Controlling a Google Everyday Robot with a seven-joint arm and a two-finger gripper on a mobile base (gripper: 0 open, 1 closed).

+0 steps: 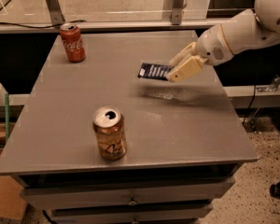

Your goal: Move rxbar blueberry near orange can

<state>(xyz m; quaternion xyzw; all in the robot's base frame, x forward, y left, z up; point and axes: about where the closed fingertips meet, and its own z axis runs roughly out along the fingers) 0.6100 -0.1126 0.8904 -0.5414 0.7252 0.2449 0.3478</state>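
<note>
The rxbar blueberry (153,71), a flat dark navy wrapper with white print, is held in the air above the right middle of the grey table (177,125). My gripper (177,69) comes in from the right on a white arm and is shut on the bar's right end. The bar's shadow falls on the table below it. The orange can (110,133), golden-tan with dark script and a silver top, stands upright near the table's front edge, to the left of and well in front of the bar.
A red Coca-Cola can (73,42) stands at the table's far left corner. A metal rail with posts (177,6) runs behind the table. Drawers (130,195) sit under the tabletop. A cardboard box (7,197) lies on the floor at left.
</note>
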